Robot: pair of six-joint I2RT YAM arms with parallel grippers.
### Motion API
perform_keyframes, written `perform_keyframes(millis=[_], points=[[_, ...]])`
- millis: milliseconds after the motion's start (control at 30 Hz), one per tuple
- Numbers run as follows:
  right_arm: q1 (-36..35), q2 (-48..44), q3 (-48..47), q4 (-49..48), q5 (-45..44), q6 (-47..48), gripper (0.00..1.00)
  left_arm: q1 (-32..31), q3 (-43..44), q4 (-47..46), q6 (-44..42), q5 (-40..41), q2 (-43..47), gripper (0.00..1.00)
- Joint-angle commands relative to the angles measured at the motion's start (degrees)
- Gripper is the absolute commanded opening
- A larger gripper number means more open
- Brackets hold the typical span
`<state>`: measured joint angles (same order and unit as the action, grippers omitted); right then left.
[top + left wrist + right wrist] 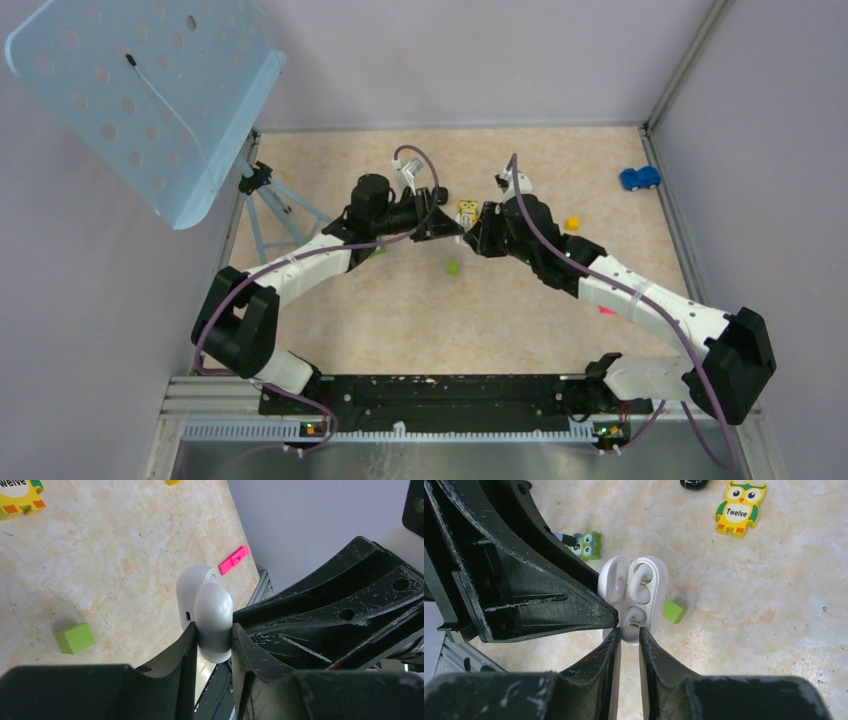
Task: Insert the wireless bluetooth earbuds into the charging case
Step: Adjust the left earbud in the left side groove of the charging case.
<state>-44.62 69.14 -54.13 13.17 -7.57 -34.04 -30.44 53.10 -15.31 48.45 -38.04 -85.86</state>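
Note:
The charging case [651, 587] is white and hangs open above the table, its lid [613, 578] swung to the left. My left gripper [212, 630] is shut on the case's rounded body [212, 615]. The earbuds here look white and loop-shaped, not black. One earbud [643, 580] sits in the upper slot. The other earbud [632, 618] is at the lower slot, with my right gripper [629, 631] shut on its end. In the top view both grippers [445, 222] [480, 232] meet mid-table and hide the case. A glossy black item [694, 483] is cut off by the frame edge.
Below the case lies a green cube [673, 611] [453, 267]. A yellow owl puzzle piece [740, 507], a green owl piece [586, 545], a pink clip [233, 560], a yellow block [573, 223] and a blue toy car [639, 178] lie around. A blue perforated board [140, 90] stands at the back left.

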Motion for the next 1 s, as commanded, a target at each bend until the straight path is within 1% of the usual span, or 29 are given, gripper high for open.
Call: perform_keyframes(millis=[0,167,300,400,467,633,767,833,967], points=[[-0.6,0.5,-2.6,0.6,-2.3,0.6,0.18,-0.2,1.2,-2.8,0.0,-1.3,0.4,0.0],[-0.6,1.2,-3.3,0.7,-2.0,0.9,0.19,-0.2,1.2,-2.9,0.1,-1.3,0.5,0.0],[-0.6,1.0,-3.4,0.9,-1.7,1.4,0.14,-0.2,1.1,-2.7,0.0,-1.2,0.6,0.0],[-0.6,0.1,-2.8,1.0,-1.8,1.6,0.06,-0.2,1.3,-2.7,0.0,-1.1,0.6,0.0],[-0.6,-0.3,-2.3,1.1,-1.6,1.7,0.04,-0.2,1.2,-2.8,0.0,-1.1,0.5,0.0],[-0.6,-0.4,-1.4,0.8,-0.4,1.4,0.04,-0.2,1.6,-2.6,-0.1,-1.1,0.4,0.0],[-0.6,-0.9,-1.1,0.7,-0.1,1.5,0.01,-0.2,1.5,-2.4,-0.3,-0.9,0.7,0.0],[-0.6,-1.5,-0.9,0.1,-0.2,1.4,0.02,-0.2,1.5,-2.4,-0.3,-0.8,0.5,0.0],[-0.6,-2.4,-1.0,-1.6,-1.4,1.2,0.2,-0.2,1.4,-2.5,0.0,-1.0,0.2,0.0]])
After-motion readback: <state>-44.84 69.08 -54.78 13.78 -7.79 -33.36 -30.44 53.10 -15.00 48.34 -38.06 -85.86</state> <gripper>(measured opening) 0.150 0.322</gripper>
